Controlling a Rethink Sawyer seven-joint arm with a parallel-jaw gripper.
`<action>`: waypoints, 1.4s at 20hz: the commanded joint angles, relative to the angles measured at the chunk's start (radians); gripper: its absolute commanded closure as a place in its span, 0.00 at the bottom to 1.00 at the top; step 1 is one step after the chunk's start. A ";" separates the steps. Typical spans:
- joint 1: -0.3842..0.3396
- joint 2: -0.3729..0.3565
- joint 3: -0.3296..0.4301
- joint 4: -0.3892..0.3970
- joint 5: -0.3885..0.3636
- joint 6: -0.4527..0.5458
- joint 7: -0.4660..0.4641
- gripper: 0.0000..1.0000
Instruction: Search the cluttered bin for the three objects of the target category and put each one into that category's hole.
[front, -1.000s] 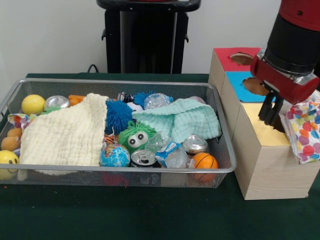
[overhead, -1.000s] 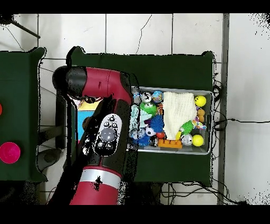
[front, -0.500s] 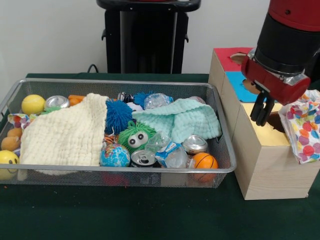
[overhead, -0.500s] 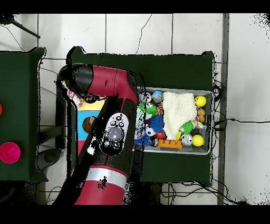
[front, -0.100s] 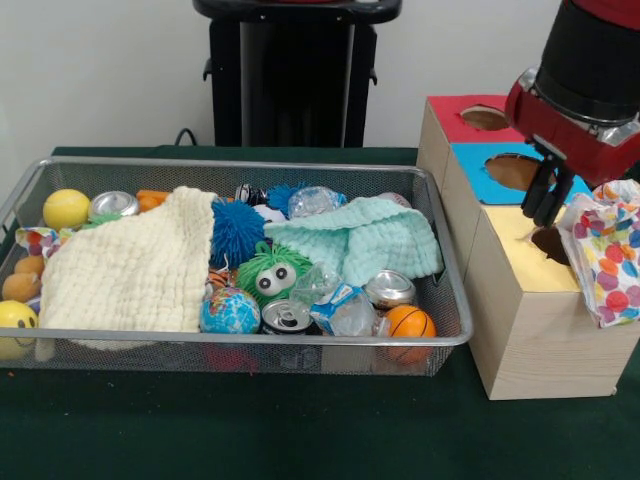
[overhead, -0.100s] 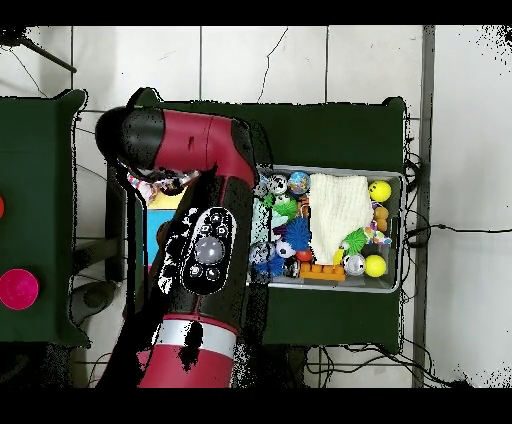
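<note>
Since half a second ago my pincer (front, -0.100s: 547, 203) has lifted a little, and from the front it now hangs above the yellow panel's hole (front, -0.100s: 552, 242) on the wooden sorting box (front, -0.100s: 520, 330). Its dark fingers look pressed close together with nothing between them, though I cannot be sure. I judge a drop just finished, but the next move calls for going right to the spotted bag left hanging on the yellow box; which category is meant I cannot tell. From overhead, the red arm (overhead, -0.100s: 200, 200) covers the pincer and most of the box, but part of the bin and a spotted bag (overhead, -0.100s: 140, 185) show.
</note>
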 joint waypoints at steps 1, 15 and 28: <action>-0.040 0.006 0.047 -0.083 -0.039 0.159 0.036 1.00; -0.035 0.129 0.061 -0.239 -0.021 0.197 0.122 1.00; 0.045 0.134 0.044 -0.149 0.010 0.090 0.253 1.00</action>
